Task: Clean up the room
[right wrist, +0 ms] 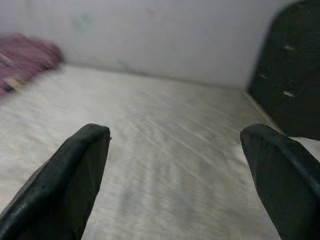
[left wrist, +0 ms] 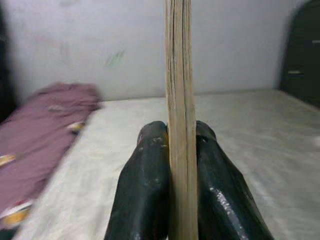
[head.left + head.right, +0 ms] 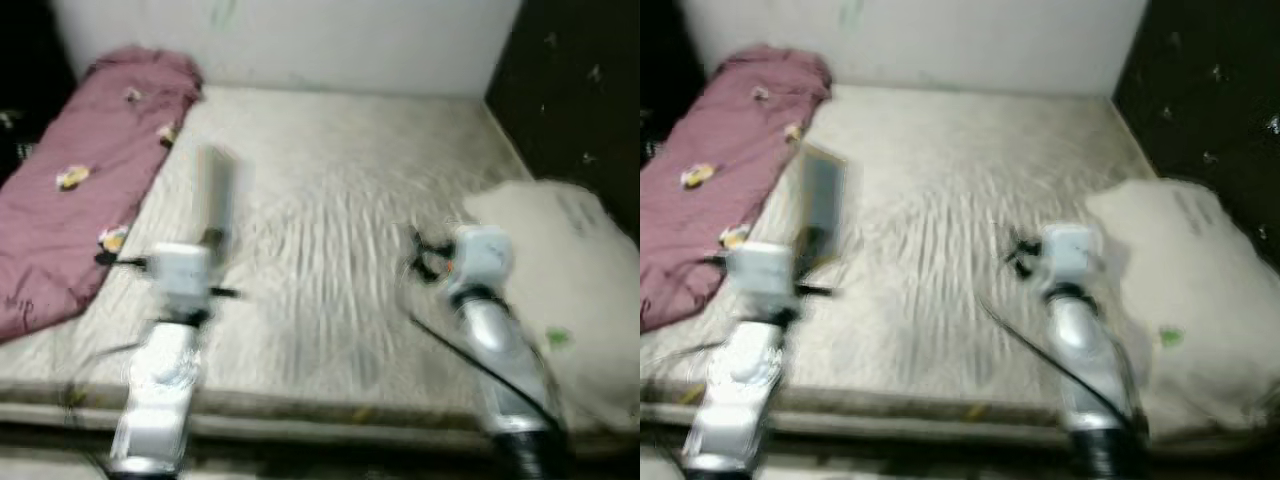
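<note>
One book (image 2: 181,90) pinched upright in left pincer (image 2: 181,165) over bed (image 3: 340,250) | right pincer (image 1: 175,165) spread, empty | advice: keep grip firm, carry level.

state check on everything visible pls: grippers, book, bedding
left gripper: shut on book, held above the mattress
book: closed, upright, edge-on between the fingers
right gripper: open, holding nothing, over the mattress
maroon blanket: rumpled along mattress's left side
pillow: lying at mattress's right edge
mattress: bare, wrinkled
</note>
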### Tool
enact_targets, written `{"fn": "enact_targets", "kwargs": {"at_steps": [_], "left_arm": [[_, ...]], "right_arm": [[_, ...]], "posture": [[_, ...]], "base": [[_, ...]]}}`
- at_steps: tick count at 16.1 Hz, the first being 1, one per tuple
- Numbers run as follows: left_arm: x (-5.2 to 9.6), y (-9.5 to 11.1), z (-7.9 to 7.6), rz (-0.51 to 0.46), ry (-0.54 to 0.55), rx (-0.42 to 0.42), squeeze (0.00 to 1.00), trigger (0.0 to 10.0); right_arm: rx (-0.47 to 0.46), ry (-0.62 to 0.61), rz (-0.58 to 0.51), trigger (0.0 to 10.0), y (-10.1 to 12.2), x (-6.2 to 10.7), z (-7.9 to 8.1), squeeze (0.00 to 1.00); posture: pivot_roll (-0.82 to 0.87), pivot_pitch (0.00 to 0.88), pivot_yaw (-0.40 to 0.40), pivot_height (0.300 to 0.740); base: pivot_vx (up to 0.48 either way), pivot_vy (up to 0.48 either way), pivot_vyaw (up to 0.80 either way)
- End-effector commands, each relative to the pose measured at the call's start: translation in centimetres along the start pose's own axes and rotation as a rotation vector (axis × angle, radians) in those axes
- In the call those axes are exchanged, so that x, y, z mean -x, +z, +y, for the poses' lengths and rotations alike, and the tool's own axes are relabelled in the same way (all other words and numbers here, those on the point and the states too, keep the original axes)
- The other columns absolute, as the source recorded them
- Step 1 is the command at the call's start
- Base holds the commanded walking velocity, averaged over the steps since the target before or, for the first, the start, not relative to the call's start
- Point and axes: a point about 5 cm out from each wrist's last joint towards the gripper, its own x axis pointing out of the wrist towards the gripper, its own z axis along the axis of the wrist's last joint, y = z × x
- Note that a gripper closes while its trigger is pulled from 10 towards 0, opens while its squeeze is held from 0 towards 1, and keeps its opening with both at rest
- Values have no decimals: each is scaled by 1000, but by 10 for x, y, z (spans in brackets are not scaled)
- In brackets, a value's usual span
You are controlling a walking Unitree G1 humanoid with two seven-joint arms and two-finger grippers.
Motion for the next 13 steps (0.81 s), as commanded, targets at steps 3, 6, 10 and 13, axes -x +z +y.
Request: {"fn": "enact_targets", "kwargs": {"at_steps": [3, 6, 10, 13], "left_arm": [[0, 7, 17, -31, 80, -35, 0, 10000], [0, 7, 15, -20, 84, -50, 0, 10000], [-1, 7, 15, -22, 81, -55, 0, 10000], [-1, 7, 14, -20, 79, -53, 0, 10000]], "right_arm": [[-15, 39, -45, 10000, 12, -5, 15, 0], [-13, 39, -42, 10000, 11, -4, 15, 0], [5, 44, -43, 10000, 11, -4, 16, 0], [8, 45, -42, 10000, 11, -4, 15, 0]], "posture": [[20, 0, -24, 740], [21, 0, -24, 740], [19, 0, -25, 740], [20, 0, -27, 740]], "base": [[96, 0, 0], [0, 0, 0], [0, -218, 0], [0, -303, 0]]}}
